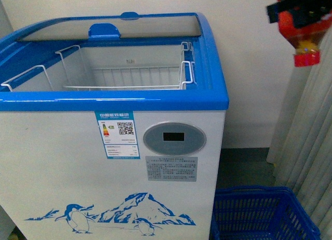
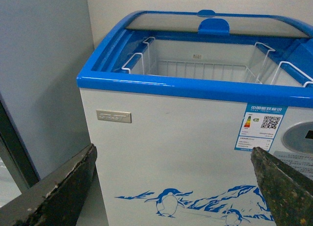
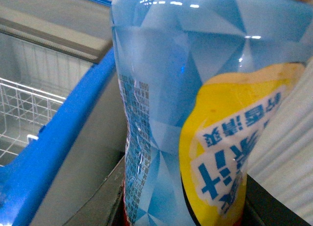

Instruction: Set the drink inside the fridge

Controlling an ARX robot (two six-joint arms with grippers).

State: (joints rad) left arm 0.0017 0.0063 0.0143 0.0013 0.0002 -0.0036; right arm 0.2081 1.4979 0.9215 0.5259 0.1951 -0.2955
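Note:
The fridge point(image 1: 67, 162) is a white chest cooler with a blue rim and a penguin drawing, filling the front view. Its glass lid point(image 1: 155, 26) is slid to the back, so the top is open over white wire baskets point(image 1: 124, 68). My right gripper point(image 1: 298, 9) hangs high, right of the fridge's right rim, shut on the drink bottle point(image 1: 303, 42), whose red cap points down. The bottle's pale blue and yellow label point(image 3: 161, 89) fills the right wrist view. My left gripper point(image 2: 173, 187) is open and empty, facing the fridge point(image 2: 161, 138) front.
A blue plastic basket point(image 1: 264, 214) stands on the floor by the fridge's lower right corner. A white pleated curtain point(image 1: 316, 141) hangs at the right. A grey cabinet side point(image 2: 39, 79) stands close to the fridge's left.

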